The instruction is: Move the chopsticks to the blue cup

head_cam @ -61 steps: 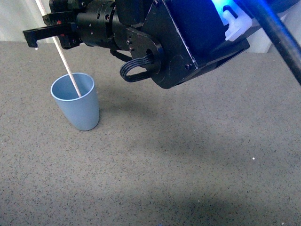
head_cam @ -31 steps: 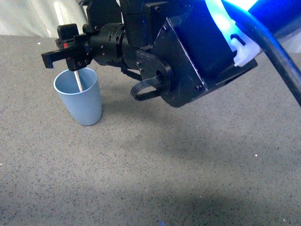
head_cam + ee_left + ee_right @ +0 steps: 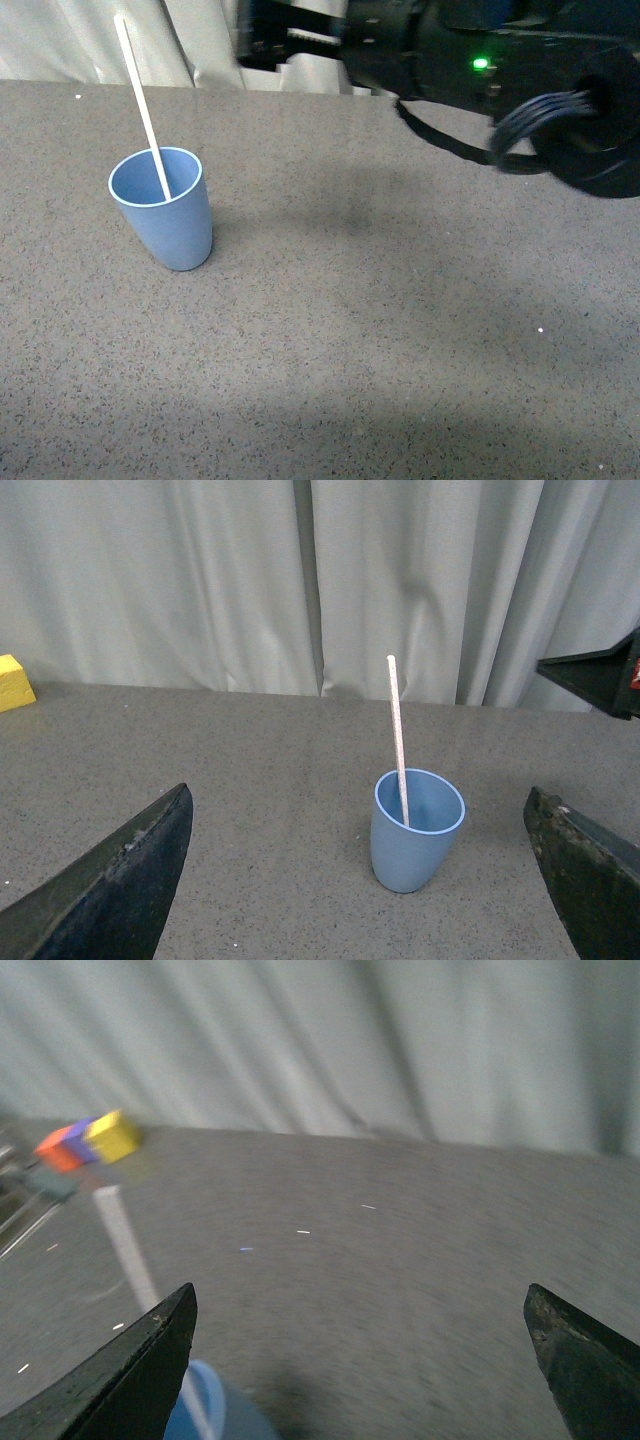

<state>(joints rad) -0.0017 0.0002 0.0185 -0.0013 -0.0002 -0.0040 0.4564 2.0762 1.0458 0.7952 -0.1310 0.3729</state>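
The blue cup [image 3: 165, 215] stands upright on the grey table at the left. The chopstick [image 3: 140, 100] stands in it, leaning on the rim with its top tilted back and left. Nothing holds it. My right arm [image 3: 480, 70] is high at the back right, clear of the cup. My right gripper [image 3: 358, 1295] is open and empty, with the cup [image 3: 215, 1415] and chopstick [image 3: 130, 1250] blurred below one finger. My left gripper [image 3: 358, 795] is open and empty, facing the cup [image 3: 410, 845] and chopstick [image 3: 397, 730] from a distance.
A grey curtain [image 3: 200, 580] hangs behind the table. A yellow block [image 3: 12, 682] lies at the far edge; coloured blocks [image 3: 90, 1140] show in the right wrist view. A black part of the right gripper [image 3: 600, 680] juts in at the left wrist view's edge.
My right gripper was at the stick over the cup. It has let go and pulled back to the right. The chopstick stays standing in the cup.
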